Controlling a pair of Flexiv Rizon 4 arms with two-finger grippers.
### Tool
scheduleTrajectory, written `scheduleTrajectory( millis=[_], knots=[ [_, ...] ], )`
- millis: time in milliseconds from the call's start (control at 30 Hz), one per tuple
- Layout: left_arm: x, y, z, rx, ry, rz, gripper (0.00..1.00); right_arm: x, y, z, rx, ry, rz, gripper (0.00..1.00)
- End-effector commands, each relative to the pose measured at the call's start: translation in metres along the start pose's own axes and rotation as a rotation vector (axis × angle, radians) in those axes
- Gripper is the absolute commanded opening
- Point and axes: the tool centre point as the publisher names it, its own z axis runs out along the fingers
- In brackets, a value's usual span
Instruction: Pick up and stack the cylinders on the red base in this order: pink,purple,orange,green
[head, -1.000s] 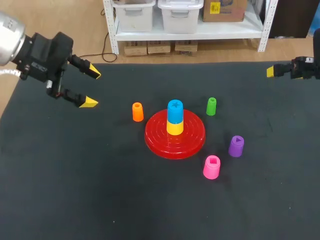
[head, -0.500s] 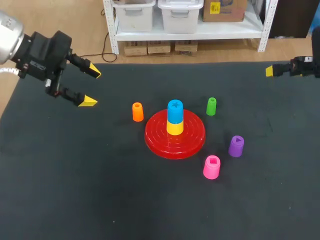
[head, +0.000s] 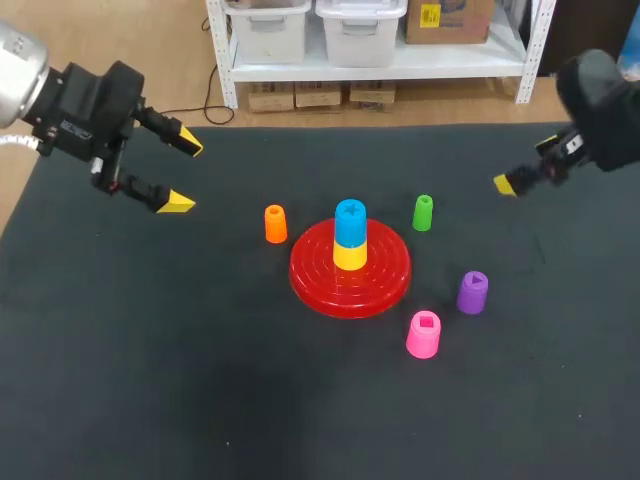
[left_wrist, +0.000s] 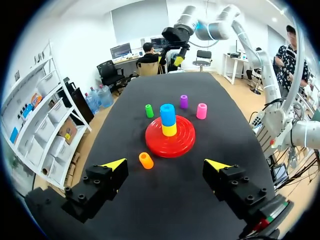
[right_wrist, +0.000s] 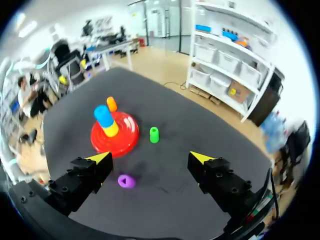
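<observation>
One change in head view: inward swing of right gripper (head: 520, 172) from table edge toward green cylinder (head: 423, 212). Judged as opening reach for pink cylinder (head: 423, 334), untouched just beside red base (head: 385, 285). Left gripper (head: 184, 173) unmoved, fingers spread. Left wrist view: nothing held. Right wrist view: fingers apart, empty; purple cylinder (right_wrist: 126, 181) near one finger, pink unseen.

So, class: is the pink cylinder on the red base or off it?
Off. The pink cylinder stands on the table beside the red base, which holds only a yellow cylinder and a blue cylinder.
</observation>
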Motion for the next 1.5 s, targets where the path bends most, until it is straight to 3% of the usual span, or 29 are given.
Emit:
scheduleTrajectory(
  millis=[33,100,267,500,667,867,1133,1500],
  knots=[
    [0.001,0.001,0.0,0.002,-0.002,0.002,1.0,-0.003,0.004,-0.009,0.09,0.112,-0.173,1.0],
    [0.001,0.001,0.0,0.002,-0.002,0.002,1.0,-0.003,0.004,-0.009,0.09,0.112,-0.173,1.0],
    [0.001,0.001,0.0,0.002,-0.002,0.002,1.0,-0.014,0.043,-0.018,0.102,0.138,-0.382,1.0],
    [0.001,0.001,0.0,0.002,-0.002,0.002,1.0,0.012,0.09,-0.008,-0.042,0.23,-0.411,1.0],
    [0.001,0.001,0.0,0.002,-0.002,0.002,1.0,0.032,0.103,0.006,-0.052,0.301,-0.414,1.0],
    [0.001,0.001,0.0,0.002,-0.002,0.002,1.0,0.042,0.124,0.019,-0.093,0.337,-0.412,1.0],
    [0.001,0.001,0.0,0.002,-0.002,0.002,1.0,0.059,0.154,0.053,-0.046,0.383,-0.482,1.0],
    [0.001,0.001,0.0,0.002,-0.002,0.002,1.0,0.08,0.156,0.078,-0.04,0.454,-0.452,1.0]
  ],
)
